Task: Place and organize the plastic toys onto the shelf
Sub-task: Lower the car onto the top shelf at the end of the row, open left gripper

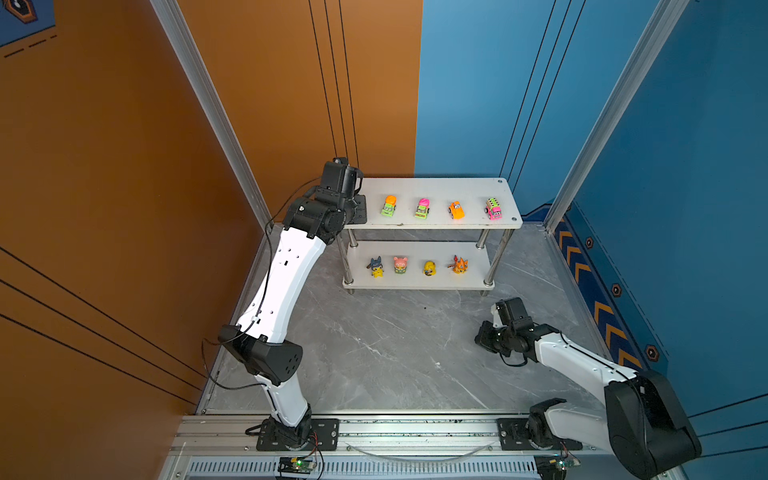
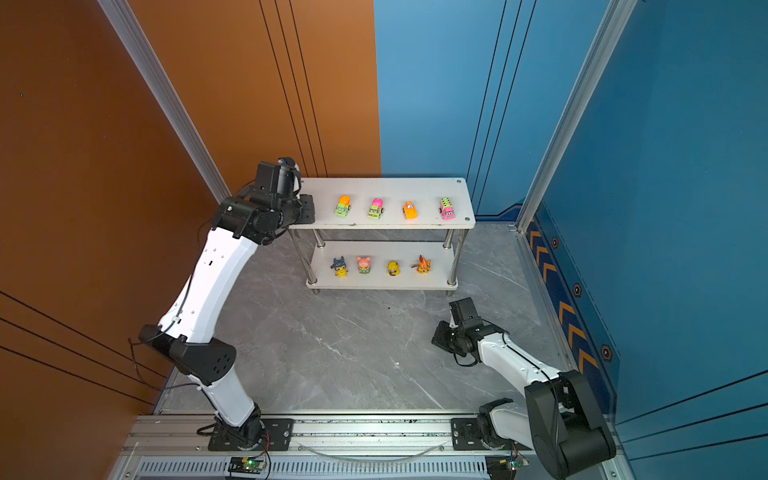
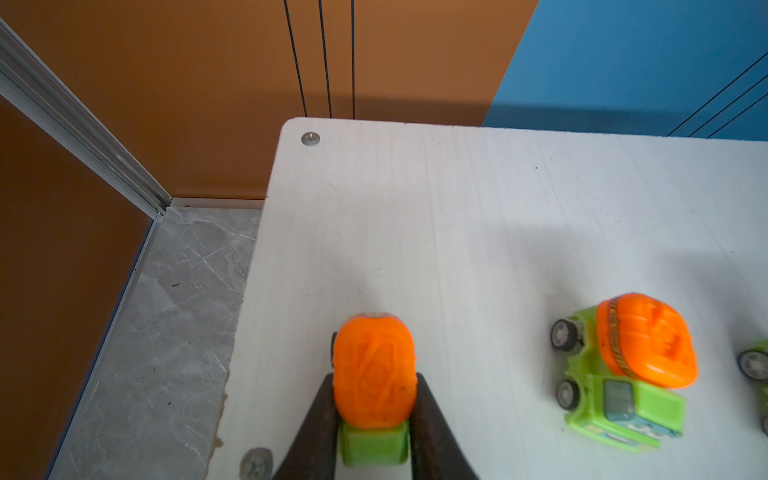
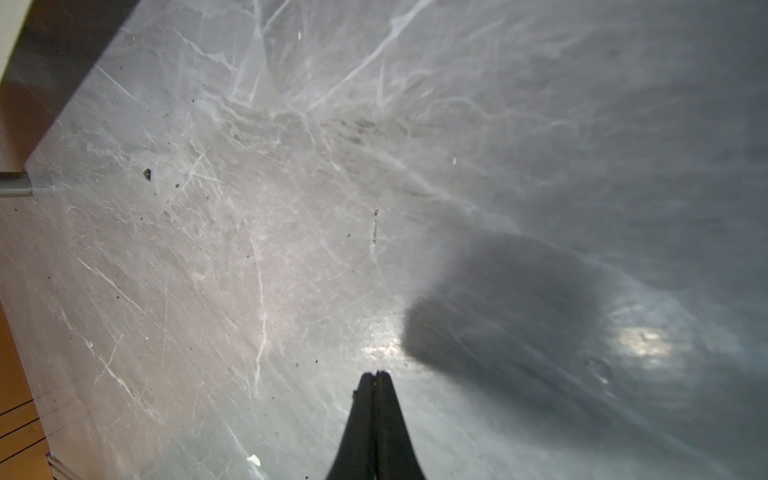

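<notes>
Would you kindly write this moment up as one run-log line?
phase: placing | left claw: shut on green-orange car at shelf top, left end | right claw: shut, empty, over table

White shelf on marble table; cars above, figurines below

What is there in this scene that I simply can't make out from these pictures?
- Both top views: the left claw and the green-and-orange car it grips are mostly hidden behind that arm's wrist.
- Left wrist view: most of another car is cut off by the frame edge.
- Top views: the lower board runs back under the upper board.
- The figurines are too small to show faces.
</notes>
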Robot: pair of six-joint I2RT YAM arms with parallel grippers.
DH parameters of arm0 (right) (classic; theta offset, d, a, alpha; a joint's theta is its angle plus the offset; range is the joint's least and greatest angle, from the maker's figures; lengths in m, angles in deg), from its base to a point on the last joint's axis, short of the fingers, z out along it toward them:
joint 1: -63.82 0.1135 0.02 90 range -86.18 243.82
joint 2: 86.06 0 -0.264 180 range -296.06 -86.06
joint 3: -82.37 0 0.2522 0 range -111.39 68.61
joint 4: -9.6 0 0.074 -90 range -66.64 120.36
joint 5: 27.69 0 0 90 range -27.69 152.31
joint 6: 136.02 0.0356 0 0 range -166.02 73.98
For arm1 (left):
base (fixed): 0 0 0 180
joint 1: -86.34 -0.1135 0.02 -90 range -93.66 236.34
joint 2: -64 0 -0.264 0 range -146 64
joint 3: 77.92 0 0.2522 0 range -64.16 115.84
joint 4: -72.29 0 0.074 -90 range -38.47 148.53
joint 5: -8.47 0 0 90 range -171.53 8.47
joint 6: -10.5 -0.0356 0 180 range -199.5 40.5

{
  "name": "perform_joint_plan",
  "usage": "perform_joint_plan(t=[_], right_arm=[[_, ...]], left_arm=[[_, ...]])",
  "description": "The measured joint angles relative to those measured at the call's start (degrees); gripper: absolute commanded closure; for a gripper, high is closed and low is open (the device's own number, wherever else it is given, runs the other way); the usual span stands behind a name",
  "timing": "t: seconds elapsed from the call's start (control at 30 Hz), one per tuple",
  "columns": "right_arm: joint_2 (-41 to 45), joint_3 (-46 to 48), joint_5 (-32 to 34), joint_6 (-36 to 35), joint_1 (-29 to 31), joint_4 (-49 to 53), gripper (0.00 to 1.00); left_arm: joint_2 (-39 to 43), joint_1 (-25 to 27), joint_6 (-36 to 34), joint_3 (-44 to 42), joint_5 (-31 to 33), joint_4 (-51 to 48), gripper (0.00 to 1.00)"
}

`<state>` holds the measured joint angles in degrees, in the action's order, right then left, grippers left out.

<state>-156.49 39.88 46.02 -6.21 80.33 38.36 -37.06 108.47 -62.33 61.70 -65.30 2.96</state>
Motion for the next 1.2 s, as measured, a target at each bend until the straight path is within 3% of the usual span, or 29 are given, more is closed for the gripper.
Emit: perform_joint_plan(t=[0.1, 0.17, 0.27, 0.37, 0.57, 0.77, 0.87, 0.97, 1.0, 1.03, 1.2], right_arm=[[0.0, 0.02, 0.0, 0.0, 0.0, -0.11, 0.96], [0.02, 0.22, 0.0, 0.0, 0.0, -0.17, 0.96], [0.02, 0.46, 0.0, 0.0, 0.0, -0.17, 0.96], [0.02, 0.48, 0.0, 0.0, 0.0, -0.17, 0.96], [0.04, 0.52, 0.02, 0.0, 0.0, -0.15, 0.96], [3.02, 0.02, 0.46, -1.55, -1.75, 2.71, 0.88], [8.24, -2.82, 4.13, -4.5, -4.2, 7.93, 0.72], [15.87, -7.43, 11.19, -8.2, -5.2, 12.15, 0.48], [19.12, -8.68, 13.7, -9.14, -5.25, 12.9, 0.08], [22.18, -9.4, 15.82, -9.97, -5.29, 13.16, 0.0], [35.56, -7.21, 26.05, -14.78, -5.27, 11.89, 0.0]], left_arm=[[0.0, 0.0, 0.42, -0.17, 0.0, 0.24, 0.75], [0.0, 0.0, 0.52, -0.2, 0.0, 0.26, 0.57], [0.0, 0.0, 0.94, -0.26, 0.0, -0.02, 0.42], [0.0, 0.07, 1.11, -0.26, 0.02, -0.04, 0.36], [0.0, 1.18, 1.07, 0.94, 1.42, -0.52, 0.35], [4.13, 9.33, -1.7, 0.96, 11.13, -0.26, 0.25], [13.62, 17.0, -4.85, -9.97, 18.58, 5.88, 0.19], [27.96, 25.99, -9.7, -32.37, 25.99, 19.56, 0.16], [31.91, 28.48, -11.3, -40.63, 28.2, 24.81, 0.15], [35.39, 30.42, -12.61, -48.26, 30.34, 29.51, 0.05], [40.65, 34.86, -16.37, -76.72, 37.38, 47.93, 0.02]])
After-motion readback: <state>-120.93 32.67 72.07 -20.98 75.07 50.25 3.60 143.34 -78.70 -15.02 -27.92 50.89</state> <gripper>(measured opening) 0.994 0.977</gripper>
